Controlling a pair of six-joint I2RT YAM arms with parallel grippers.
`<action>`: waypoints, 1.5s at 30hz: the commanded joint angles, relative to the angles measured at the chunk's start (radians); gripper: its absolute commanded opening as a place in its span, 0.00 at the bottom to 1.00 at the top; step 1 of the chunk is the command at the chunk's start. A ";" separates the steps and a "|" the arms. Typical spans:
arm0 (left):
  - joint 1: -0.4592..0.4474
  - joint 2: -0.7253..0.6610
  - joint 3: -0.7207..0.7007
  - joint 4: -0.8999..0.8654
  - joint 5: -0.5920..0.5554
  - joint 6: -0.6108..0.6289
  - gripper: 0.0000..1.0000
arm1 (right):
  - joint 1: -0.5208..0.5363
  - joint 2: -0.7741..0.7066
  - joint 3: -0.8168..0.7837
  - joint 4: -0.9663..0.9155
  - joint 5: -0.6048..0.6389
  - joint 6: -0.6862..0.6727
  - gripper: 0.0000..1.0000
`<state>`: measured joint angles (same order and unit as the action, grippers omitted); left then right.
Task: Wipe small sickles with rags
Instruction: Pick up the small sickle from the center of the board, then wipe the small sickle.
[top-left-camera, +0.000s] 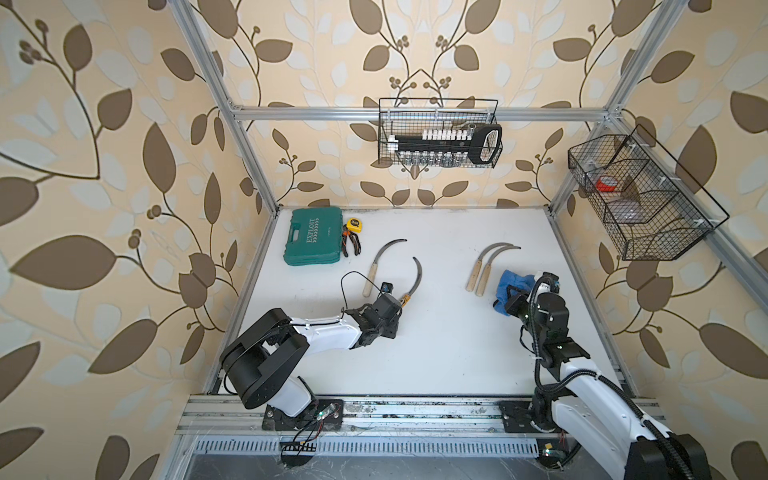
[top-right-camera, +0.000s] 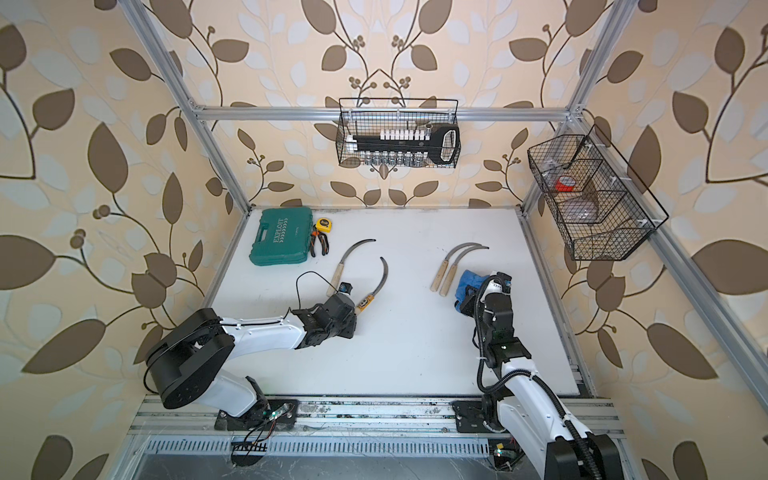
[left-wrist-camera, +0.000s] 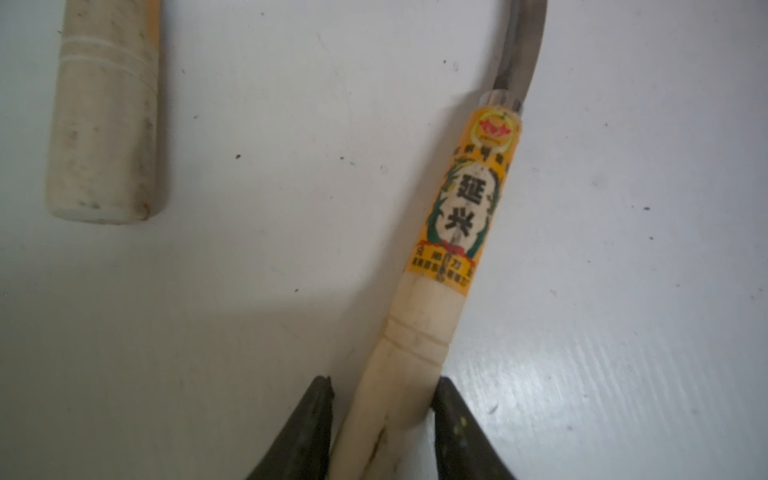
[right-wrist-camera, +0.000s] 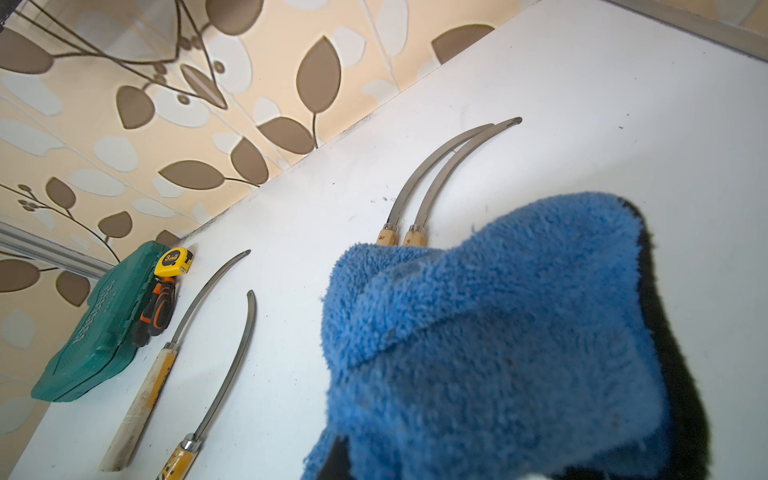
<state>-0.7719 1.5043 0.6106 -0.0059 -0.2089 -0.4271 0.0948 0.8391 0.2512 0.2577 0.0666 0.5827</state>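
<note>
— Jaws first, left side: how did they stand?

— Left jaws stood narrow, astride the butt of the labelled sickle (left-wrist-camera: 457, 208). One finger (left-wrist-camera: 461, 432) seemed to press the wood, while a sliver of table (left-wrist-camera: 249, 332) showed beside the other. Gripped or only bracketed, I could not tell.

— Where did that sickle lie?

— Flat, to the right of the green tool case (top-left-camera: 313, 243) and nearer the robot. A plain sickle (top-left-camera: 372, 278) lay between it and the case, apart from both.

— How would it handle, by your reckoning?

— Light and stiff, I judged. The round handle looked smooth enough to roll or twist, and the thin curved blade was no place for a hold. Low on the handle seemed right, since that left the whole blade free for wiping.

— Further right?

— A pair of sickles (top-left-camera: 484, 280) lay side by side, seemingly touching, well to the right of the case.

— And the right jaws?

— Clenched on the rag (top-left-camera: 512, 282), farthest from the case, just beyond that pair. The cloth was soft and limp and hung bunched over the jaws, hiding them. I judged it would mould readily round a blade.
</note>
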 joint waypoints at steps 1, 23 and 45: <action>-0.005 -0.039 -0.032 -0.011 0.033 -0.003 0.42 | -0.004 0.002 0.010 0.015 -0.007 -0.012 0.01; -0.058 -0.118 -0.046 -0.011 0.026 -0.008 0.19 | 0.051 -0.114 0.081 -0.077 -0.139 -0.019 0.00; -0.102 -0.356 -0.094 0.130 0.113 0.162 0.09 | 0.697 0.511 0.475 -0.053 -0.161 -0.147 0.00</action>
<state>-0.8654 1.1641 0.5262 0.0399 -0.1108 -0.3061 0.7799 1.2984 0.6796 0.1616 -0.0334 0.4603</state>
